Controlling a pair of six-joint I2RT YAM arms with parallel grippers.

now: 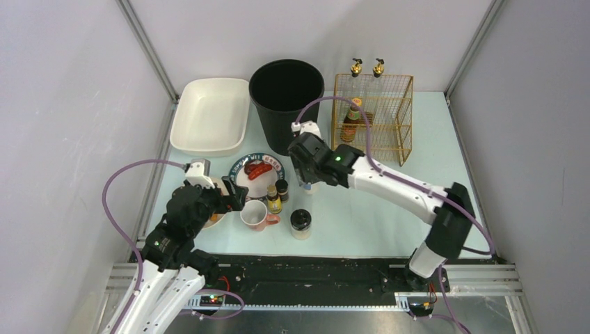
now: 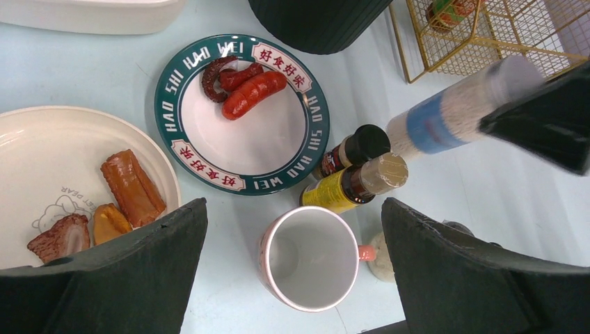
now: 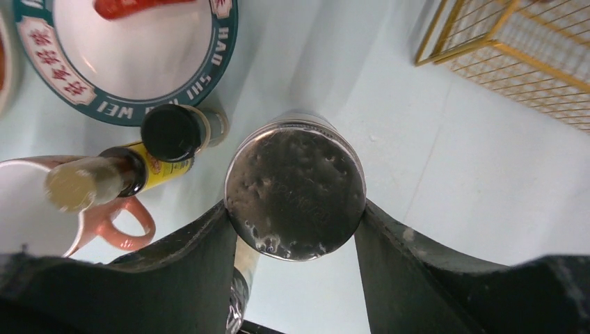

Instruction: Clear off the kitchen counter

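Note:
On the pale mint kitchen counter [image 1: 389,202], my right gripper [image 3: 294,209] is shut on a white shaker with a blue label [image 2: 452,118], its fingers pressing both sides below the metal lid [image 3: 296,188]. The shaker leans beside a yellow-labelled bottle [image 2: 348,184] and a black-capped bottle [image 2: 358,146]. My left gripper [image 2: 293,209] hangs open above a pink mug [image 2: 309,257], touching nothing. A green-rimmed plate [image 2: 174,132] holds sausages [image 2: 240,87]. The white plate [image 2: 42,139] at left carries several food pieces.
A black bin [image 1: 285,97] stands at the back, with a white tray [image 1: 210,115] to its left. To its right is a gold wire rack [image 1: 389,118] holding a sauce bottle [image 1: 353,118]. A black-lidded jar [image 1: 300,223] sits near the mug.

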